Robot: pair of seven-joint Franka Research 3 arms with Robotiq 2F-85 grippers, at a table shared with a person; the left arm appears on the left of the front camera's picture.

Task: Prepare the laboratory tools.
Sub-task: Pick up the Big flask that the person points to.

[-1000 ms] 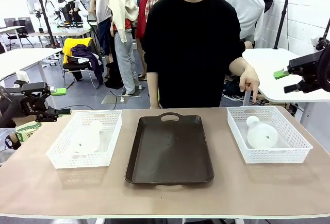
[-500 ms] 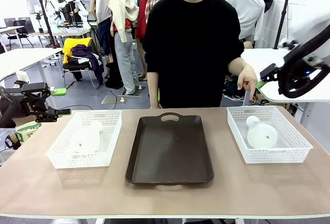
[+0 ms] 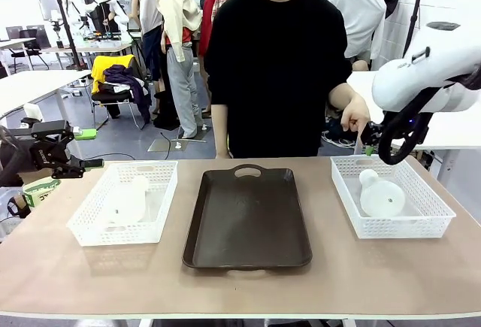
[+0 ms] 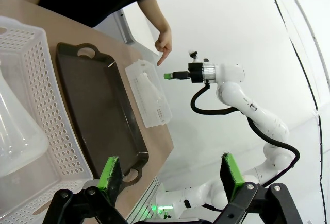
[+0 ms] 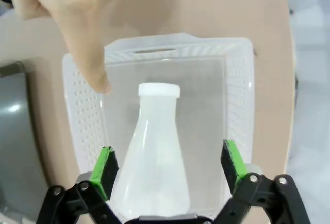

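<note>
Inside the white basket, the flask lay centred ahead of the right gripper, whose fingers stood spread, empty.

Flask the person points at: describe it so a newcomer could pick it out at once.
On the tan table, a dark brown tray sits between two white mesh baskets. The flask is the frosted-white conical one lying in the basket on the robot's right. Unlike its twin in the left basket, it has the person's hand pointing down at it.
</note>
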